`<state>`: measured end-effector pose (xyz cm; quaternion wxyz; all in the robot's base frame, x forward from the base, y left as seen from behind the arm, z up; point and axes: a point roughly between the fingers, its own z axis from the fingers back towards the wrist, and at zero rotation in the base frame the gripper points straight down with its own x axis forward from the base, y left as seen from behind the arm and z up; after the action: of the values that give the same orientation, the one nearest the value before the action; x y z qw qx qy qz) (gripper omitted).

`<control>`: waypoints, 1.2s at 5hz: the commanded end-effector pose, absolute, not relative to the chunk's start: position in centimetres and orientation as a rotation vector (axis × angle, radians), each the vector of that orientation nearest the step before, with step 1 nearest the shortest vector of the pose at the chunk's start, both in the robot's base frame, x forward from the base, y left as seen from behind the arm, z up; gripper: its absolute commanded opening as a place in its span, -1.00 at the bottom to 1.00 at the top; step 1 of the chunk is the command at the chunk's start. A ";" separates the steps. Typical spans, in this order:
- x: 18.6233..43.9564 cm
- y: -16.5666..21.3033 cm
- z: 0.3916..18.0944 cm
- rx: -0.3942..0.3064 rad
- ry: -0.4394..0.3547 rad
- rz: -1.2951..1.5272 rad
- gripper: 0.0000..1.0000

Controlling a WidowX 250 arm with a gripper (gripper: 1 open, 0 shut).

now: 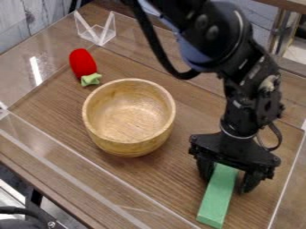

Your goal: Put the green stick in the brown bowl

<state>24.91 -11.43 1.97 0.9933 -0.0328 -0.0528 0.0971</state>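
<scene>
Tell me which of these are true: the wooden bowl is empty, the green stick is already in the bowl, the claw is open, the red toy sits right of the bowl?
The brown bowl is empty: true.
The green stick is in the bowl: false, it lies flat on the table to the bowl's right.
The gripper is open: true, its jaws straddle the stick's far end.
The red toy sits right of the bowl: false, it lies behind it to the left.
</scene>
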 end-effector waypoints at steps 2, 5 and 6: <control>24.7 -12.2 2.9 -0.100 -0.147 0.137 -1.00; 23.6 -12.5 2.8 -0.137 -0.169 0.010 -1.00; 23.8 -12.7 4.0 -0.144 -0.181 0.027 -1.00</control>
<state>22.82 -12.35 2.40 0.9964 -0.0578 -0.0614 0.0100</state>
